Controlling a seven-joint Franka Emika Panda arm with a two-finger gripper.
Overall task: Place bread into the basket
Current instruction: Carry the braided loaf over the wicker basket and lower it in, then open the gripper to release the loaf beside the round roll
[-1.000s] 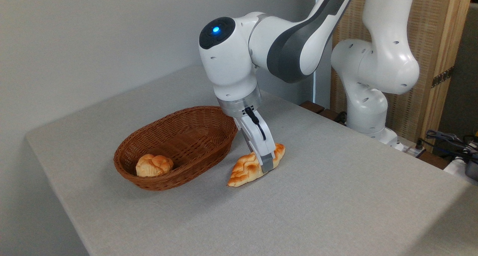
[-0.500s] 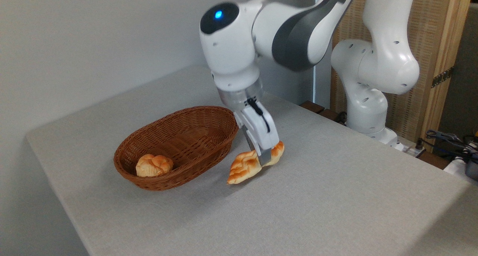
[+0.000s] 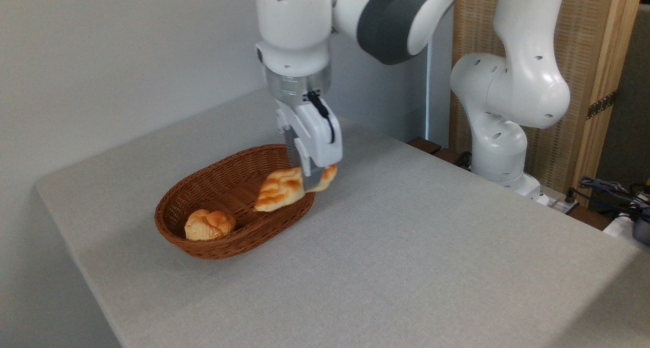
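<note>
Bread (image 3: 278,194), a glossy golden-orange braided loaf, hangs in the air clamped in the claw (image 3: 311,178), clear of the grey surface (image 3: 406,256). It tilts, its pointed left end lower than its right end. The claw's fingers close on the loaf nearer its right end, so most of the length sticks out to the left. From this view the loaf sits over the right part of the basket (image 3: 203,244), above the rim, with its short right end reaching out past the wicker edge; how high it is above the basket floor I cannot tell.

The oval reddish-brown basket rests on the surface toward the left. Inside it, at the near left end, lies 1 small round bun (image 3: 209,224), well apart from the held loaf.

The white arm (image 3: 294,28) comes down from the top of the frame, with its base (image 3: 502,104) standing at the far right edge of the surface.
</note>
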